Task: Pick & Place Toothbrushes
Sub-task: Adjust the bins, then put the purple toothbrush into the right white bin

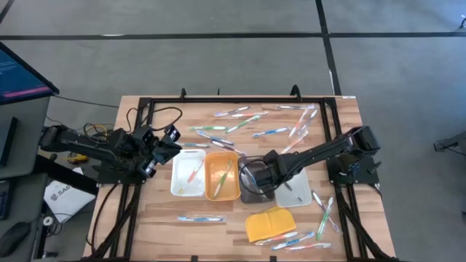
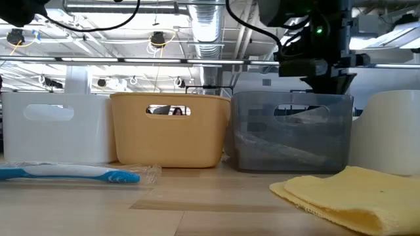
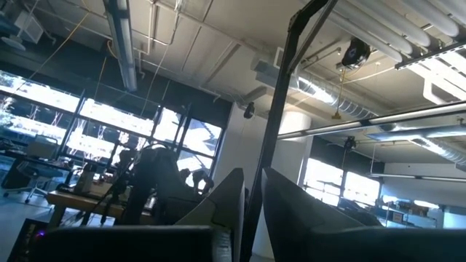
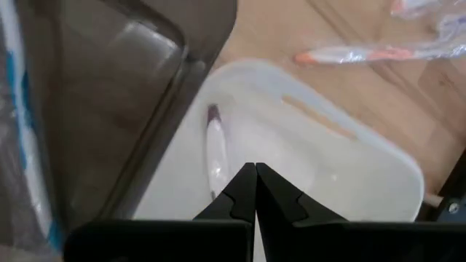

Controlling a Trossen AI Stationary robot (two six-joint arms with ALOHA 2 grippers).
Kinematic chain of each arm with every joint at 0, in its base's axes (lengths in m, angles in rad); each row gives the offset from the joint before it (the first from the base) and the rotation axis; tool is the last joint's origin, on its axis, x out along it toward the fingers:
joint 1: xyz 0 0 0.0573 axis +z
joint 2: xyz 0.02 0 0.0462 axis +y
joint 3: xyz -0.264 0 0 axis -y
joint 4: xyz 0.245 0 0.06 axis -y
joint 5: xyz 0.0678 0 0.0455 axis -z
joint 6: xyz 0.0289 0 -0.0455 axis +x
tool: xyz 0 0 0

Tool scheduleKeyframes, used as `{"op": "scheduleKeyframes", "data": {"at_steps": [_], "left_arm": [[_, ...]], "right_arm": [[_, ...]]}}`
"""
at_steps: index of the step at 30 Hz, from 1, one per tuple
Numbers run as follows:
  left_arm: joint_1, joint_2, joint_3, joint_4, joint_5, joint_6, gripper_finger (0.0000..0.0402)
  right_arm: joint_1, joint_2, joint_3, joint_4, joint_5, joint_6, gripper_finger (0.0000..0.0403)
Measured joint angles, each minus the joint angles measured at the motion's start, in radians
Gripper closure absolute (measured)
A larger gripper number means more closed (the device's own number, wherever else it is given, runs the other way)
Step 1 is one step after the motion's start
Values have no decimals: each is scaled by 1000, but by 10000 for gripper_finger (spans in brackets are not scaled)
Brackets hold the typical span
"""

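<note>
Many toothbrushes lie loose on the wooden table, a cluster at the far side (image 1: 251,124) and others near the right front (image 1: 320,211). A blue one (image 2: 65,174) lies at the front left. Four trays stand in a row: white (image 1: 178,191), orange (image 1: 211,191), grey (image 1: 253,196) and a second white one (image 1: 298,198). My right gripper (image 4: 255,175) is shut and empty, pointing down over the second white tray (image 4: 342,160), beside the grey tray's wall (image 4: 145,116). A white toothbrush (image 4: 215,149) lies in that tray. My left gripper (image 3: 251,196) is slightly open, raised at the table's left.
A yellow pad (image 1: 268,222) lies in front of the grey tray. An orange toothbrush (image 4: 357,54) lies on the wood beyond the second white tray. The grey tray holds a wrapped blue toothbrush (image 4: 22,116). A black frame borders the table.
</note>
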Motion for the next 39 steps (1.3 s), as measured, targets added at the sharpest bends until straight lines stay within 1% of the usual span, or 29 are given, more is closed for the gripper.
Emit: {"op": "scheduleKeyframes", "data": {"at_steps": [6,12,21,29,32,35,39], "left_arm": [[0,0,0,-1,0,0,358],[0,0,0,-1,0,0,358],[0,0,0,-2,0,0,358],[0,0,0,-1,0,0,358],[0,0,0,-1,0,1,358],[0,0,0,0,-1,17,358],[1,0,0,0,-4,24,358]], "right_arm": [[-56,0,0,77,5,-90,403],[-92,0,0,85,9,-120,403],[-92,0,0,93,31,-124,403],[-52,-13,0,88,29,-89,403],[-36,-46,1,82,30,-79,403],[-17,-93,1,98,78,-100,403],[21,-188,1,206,218,-204,403]]}}
